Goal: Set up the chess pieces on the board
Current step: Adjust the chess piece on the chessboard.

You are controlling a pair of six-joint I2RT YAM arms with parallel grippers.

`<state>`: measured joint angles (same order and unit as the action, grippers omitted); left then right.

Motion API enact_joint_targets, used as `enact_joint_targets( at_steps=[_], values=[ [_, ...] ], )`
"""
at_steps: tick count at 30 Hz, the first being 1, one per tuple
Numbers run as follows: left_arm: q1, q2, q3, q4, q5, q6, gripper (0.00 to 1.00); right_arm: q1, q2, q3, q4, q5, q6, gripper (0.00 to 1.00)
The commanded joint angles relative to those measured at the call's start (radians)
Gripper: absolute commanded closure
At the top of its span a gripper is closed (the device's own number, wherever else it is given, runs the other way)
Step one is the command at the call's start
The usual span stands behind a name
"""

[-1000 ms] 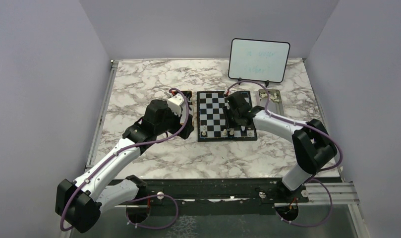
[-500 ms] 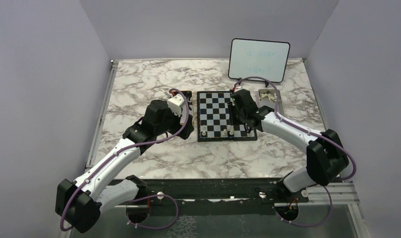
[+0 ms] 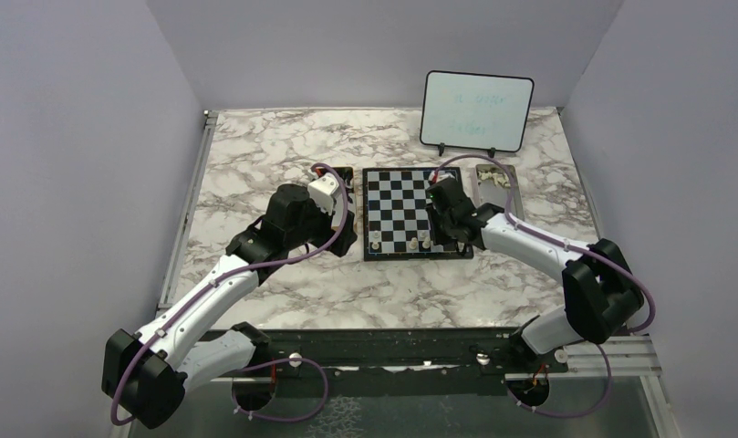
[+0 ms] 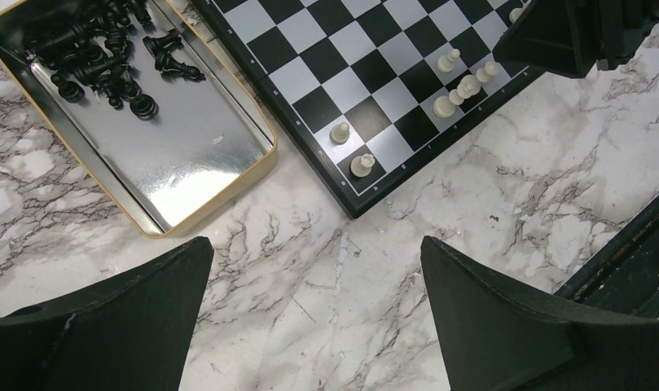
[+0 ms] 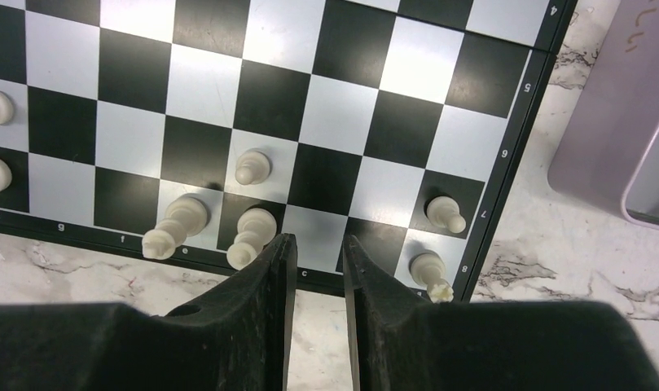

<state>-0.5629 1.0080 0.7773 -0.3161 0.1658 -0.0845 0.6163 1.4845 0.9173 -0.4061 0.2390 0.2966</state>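
Pale lilac walls (image 3: 73, 137) enclose a white marble tabletop (image 3: 283, 146), with the chessboard (image 3: 401, 205) lying flat near its middle. A whiteboard (image 3: 477, 110) stands upright at the far edge.

The left wrist view best shows the black pieces (image 4: 106, 49), heaped in a metal tin (image 4: 187, 155) just beside the board. There the left pincer (image 4: 315, 244) gapes wide over bare marble, holding nothing.

The right wrist view shows cream chess pieces (image 5: 252, 167) along the board's near rows. The right pincer (image 5: 316, 244) hangs above that edge, slightly ajar and empty. A pale tray (image 5: 611, 122) lies to the right.
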Motion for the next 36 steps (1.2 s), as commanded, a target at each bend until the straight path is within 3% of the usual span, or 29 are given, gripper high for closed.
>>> enact_joint_targets(
  at_steps=[1, 36],
  values=[
    [0.003, -0.008, -0.007, 0.021, -0.025, 0.010, 0.01, 0.008, 0.007, -0.030, 0.011, 0.022, 0.014, 0.68],
    [0.003, -0.009, -0.009, 0.021, -0.029, 0.009, 0.01, 0.008, 0.070, -0.037, 0.072, -0.035, 0.033, 0.69]
  ],
)
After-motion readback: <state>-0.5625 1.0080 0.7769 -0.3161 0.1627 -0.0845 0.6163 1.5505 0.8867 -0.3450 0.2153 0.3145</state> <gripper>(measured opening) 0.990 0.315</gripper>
